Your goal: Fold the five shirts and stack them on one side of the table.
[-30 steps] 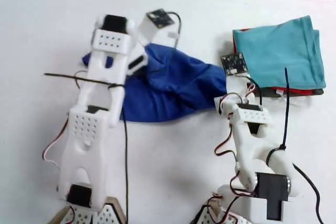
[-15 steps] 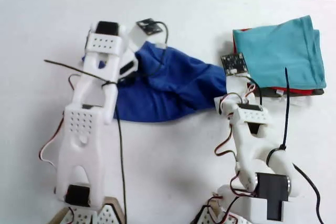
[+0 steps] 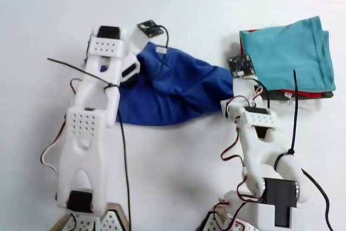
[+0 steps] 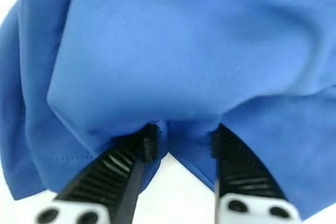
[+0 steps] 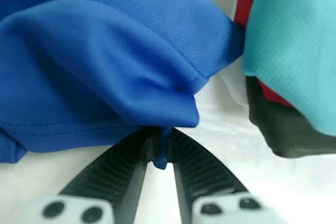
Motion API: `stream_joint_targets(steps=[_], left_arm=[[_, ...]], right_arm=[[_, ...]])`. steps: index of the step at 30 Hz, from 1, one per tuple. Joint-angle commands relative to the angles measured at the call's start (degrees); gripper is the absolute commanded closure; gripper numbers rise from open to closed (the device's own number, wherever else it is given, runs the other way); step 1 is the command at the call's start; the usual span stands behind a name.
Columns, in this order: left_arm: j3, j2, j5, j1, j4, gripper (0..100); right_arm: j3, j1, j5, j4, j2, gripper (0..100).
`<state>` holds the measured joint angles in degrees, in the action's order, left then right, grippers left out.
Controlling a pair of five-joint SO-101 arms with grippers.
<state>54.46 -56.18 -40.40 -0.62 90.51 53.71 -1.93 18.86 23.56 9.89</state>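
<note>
Right wrist view: my right claw [image 5: 160,148] pinches the hem of the crumpled blue mesh shirt [image 5: 105,61] lying mid-table beside the teal-topped folded stack [image 5: 294,30]; my left claw [image 4: 184,136] is open over its far fold; uneven pulling could slip it.

A white left arm [image 3: 89,128] and a white right arm [image 3: 259,144] meet opposite ends of a crumpled royal-blue fabric shirt [image 3: 173,93] on a white table [image 3: 178,177], near a teal-topped stack of folded shirts [image 3: 286,52].

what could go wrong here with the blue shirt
1. The right claw pinches only a thin hem of the blue shirt, so it may slip out if the left claw pulls away.
2. The shirt's end lies beside the folded stack, so tugging could drag the teal shirt on top askew.
</note>
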Motion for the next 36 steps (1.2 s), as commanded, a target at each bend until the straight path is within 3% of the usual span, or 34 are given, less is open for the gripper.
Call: stream_joint_targets(steps=[1,9,14,20,31,36], left_arm=[[0.22,0.53,-0.26,1.49,-0.88,86],[0.75,0.97,-0.18,2.55,0.0,83],[6.02,2.02,-0.62,2.73,7.21,98],[16.13,3.87,-0.18,2.2,11.87,97],[16.48,17.49,-0.09,0.62,11.87,97],[16.48,24.18,0.62,-1.93,11.87,97]], right_arm=[[-1.58,-0.4,-0.26,-0.84,-0.04,97.8],[-1.58,-0.4,-0.26,-0.84,-0.04,97.8],[-1.58,-0.4,-0.26,-0.84,-0.04,97.8],[-1.58,-0.4,-0.26,-0.84,-0.13,97.8],[-2.02,-0.04,-0.35,-0.04,0.57,97.8],[-15.12,0.84,-0.35,16.31,7.34,97.8]])
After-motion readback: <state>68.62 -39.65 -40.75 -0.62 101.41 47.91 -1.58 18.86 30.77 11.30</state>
